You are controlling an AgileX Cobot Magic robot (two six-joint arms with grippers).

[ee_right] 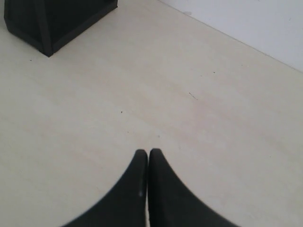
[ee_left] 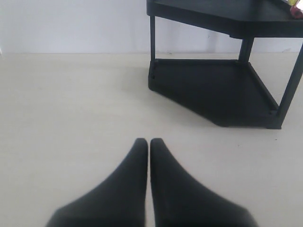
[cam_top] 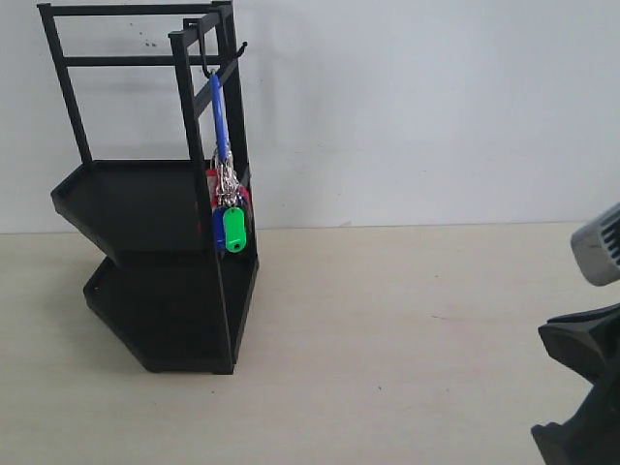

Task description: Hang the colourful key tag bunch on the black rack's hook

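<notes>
Left gripper (ee_left: 149, 142) closed, empty, well back from the black rack (cam_top: 145, 203), right gripper (ee_right: 148, 152) closed, empty, over the desk (cam_top: 387, 329), key tag bunch (cam_top: 231, 218) dangling from the hook (cam_top: 206, 66) on the rack's top bar

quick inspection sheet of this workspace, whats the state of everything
surface: pale table, a few small specks
job's things: key tag bunch hangs by its blue strap from the hook on the black rack, clear of the table
clutter: nothing seen
grippers: left gripper shut, empty; right gripper shut, empty; both away from the bunch
cables: nothing seen
surroundings: plain white wall behind
</notes>
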